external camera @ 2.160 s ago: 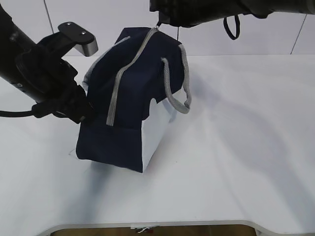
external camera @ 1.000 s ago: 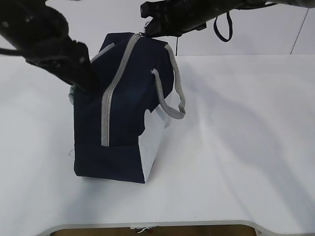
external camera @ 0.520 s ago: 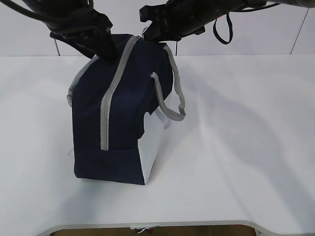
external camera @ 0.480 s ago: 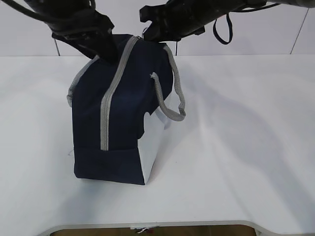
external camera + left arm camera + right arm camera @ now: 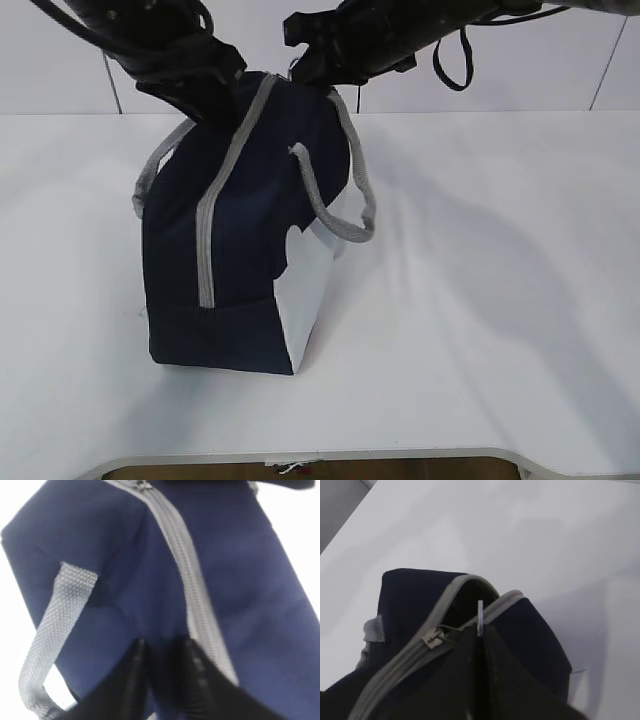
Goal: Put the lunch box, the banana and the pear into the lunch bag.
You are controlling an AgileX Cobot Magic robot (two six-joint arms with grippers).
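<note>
Navy-blue lunch bag, white lower side panel, grey zipper, grey woven webbing handles. White counter. Black pincers.

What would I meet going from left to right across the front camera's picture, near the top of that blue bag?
Left hand pinching the fabric of the lunch bag → grey zipper running over the top → right hand at the bag's upper end → bare white table.
</note>
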